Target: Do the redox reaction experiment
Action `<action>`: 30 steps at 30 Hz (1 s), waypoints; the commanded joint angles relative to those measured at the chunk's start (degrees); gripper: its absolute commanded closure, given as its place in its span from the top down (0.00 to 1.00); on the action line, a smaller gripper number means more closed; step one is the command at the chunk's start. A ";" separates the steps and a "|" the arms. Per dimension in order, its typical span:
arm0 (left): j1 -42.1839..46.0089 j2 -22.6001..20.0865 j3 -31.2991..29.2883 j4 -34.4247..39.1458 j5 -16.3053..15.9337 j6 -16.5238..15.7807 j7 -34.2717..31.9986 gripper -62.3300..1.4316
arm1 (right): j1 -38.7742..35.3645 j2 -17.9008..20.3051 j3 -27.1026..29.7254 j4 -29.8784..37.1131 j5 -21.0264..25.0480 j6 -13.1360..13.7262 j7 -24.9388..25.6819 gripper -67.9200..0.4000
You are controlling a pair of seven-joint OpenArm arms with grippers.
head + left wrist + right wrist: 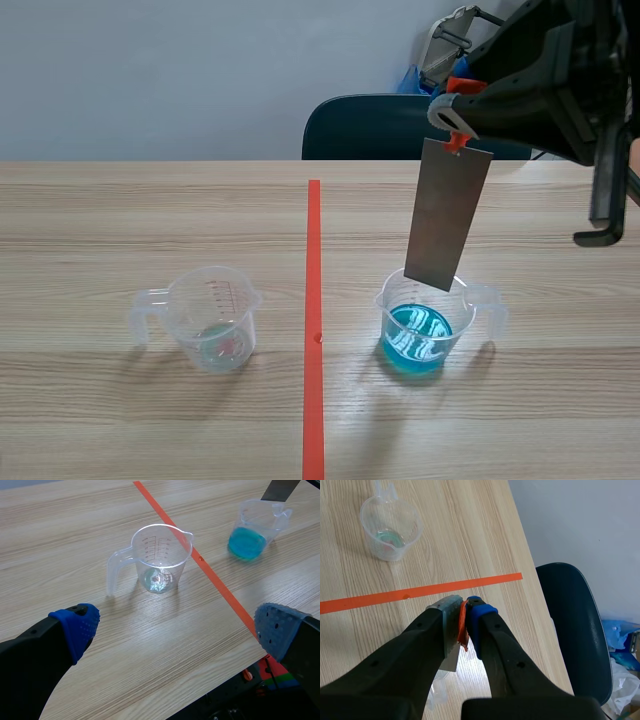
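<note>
My right gripper [463, 611] pinches the flat grey metal strip [447, 215] over the clear plastic beaker of blue liquid [418, 338]; next, I'd grip the other beaker with my left gripper.

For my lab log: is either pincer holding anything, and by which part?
The right pincer grips the grey metal strip by the orange tab at its top end; the left pincer is open and empty.

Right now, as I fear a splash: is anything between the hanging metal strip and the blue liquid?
Nothing visible: the metal strip, held by the right gripper, hangs over the open cup of blue liquid.
</note>
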 commanded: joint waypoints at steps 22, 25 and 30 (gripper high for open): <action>-22.40 -1.55 12.85 -0.39 1.20 -1.53 9.46 0.43 | 0.66 0.31 0.85 0.46 0.17 -0.15 0.70 0.01; -28.11 -1.49 17.42 -2.36 1.42 -1.36 10.03 0.26 | 0.66 0.31 0.85 0.46 0.17 -0.15 0.74 0.01; -37.86 -1.46 26.10 -6.64 4.98 -0.22 10.01 0.06 | 0.66 0.31 0.85 0.46 0.17 -0.15 0.72 0.01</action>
